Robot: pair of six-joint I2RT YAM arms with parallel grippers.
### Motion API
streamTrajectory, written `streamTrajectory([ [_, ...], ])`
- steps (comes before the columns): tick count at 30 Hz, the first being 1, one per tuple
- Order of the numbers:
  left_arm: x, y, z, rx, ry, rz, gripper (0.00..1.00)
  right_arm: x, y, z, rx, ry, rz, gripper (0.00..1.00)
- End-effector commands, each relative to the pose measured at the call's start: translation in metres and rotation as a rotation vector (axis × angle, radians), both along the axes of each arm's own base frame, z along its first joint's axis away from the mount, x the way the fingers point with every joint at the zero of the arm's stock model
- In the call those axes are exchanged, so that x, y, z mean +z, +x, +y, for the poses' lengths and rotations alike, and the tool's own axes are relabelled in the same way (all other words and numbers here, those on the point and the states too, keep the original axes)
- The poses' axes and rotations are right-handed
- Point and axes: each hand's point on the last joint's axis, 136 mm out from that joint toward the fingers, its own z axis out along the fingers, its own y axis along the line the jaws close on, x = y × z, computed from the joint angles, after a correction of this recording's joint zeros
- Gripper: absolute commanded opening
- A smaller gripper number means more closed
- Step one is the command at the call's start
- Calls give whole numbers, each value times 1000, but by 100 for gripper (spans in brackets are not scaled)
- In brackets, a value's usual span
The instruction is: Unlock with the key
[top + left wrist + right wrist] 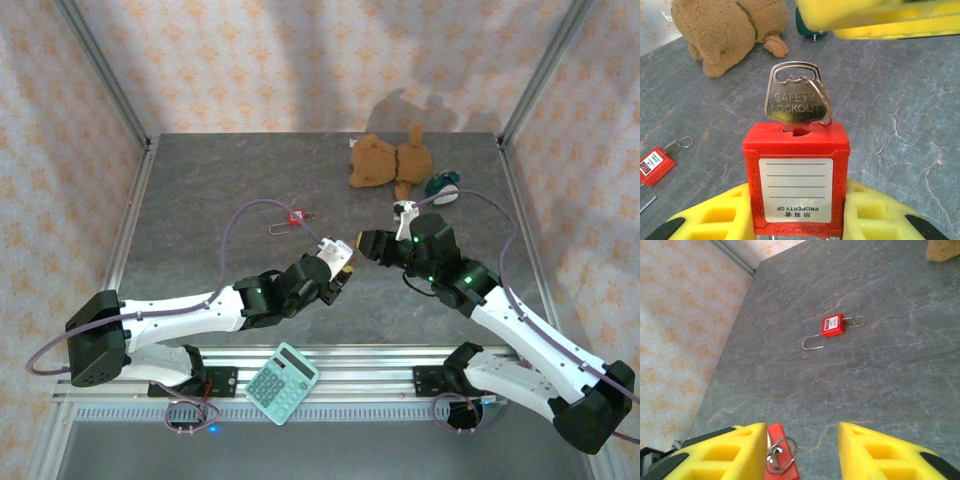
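left end effector [797,215]: gripping the padlock [796,175]
right end effector [802,446]: part open by the key [792,100]
risk: key's off-centre, so the pinch might slip

Shiny metal, matt plastic, soft plush.
I read the red padlock [796,180] as matt plastic with a smooth white label and its key [792,97] as polished stamped metal. The yellow pads [715,215] on my left gripper [796,202] look porous and foamy, the teddy bear [725,30] fuzzy plush, the table [910,125] dull, veined, stone-look.
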Motion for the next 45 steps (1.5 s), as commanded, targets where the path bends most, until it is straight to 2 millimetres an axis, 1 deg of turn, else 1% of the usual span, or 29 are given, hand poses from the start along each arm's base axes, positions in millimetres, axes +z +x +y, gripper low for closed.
streamTrajectory([
  [1,11,3,1,14,-34,-28,28,3,6,-1,-26,0,6,41],
  [5,13,3,1,14,-29,-37,28,-8,3,7,15,0,45,40],
  [9,13,5,1,17,-21,-45,28,-11,-1,8,29,2,55,41],
  [14,13,6,3,15,8,-57,28,-4,-2,-1,1,-14,31,41],
  [16,12,6,5,18,23,-61,28,-1,1,-9,-46,-20,21,41],
  [18,11,6,6,19,38,-64,28,1,3,-16,-84,-15,16,45],
  [21,12,5,8,17,52,-67,28,4,2,-15,-85,10,13,48],
  [24,12,5,11,16,61,-71,28,5,-1,-10,-48,28,17,51],
  [28,14,2,12,-2,73,-70,28,5,-14,11,97,67,25,59],
  [31,16,-1,13,-20,81,-65,29,0,-20,23,175,80,50,61],
  [36,21,-4,13,-36,80,-61,29,-9,-26,37,260,86,92,62],
  [45,27,-7,7,-61,51,-41,30,-22,-28,43,302,70,127,57],
])
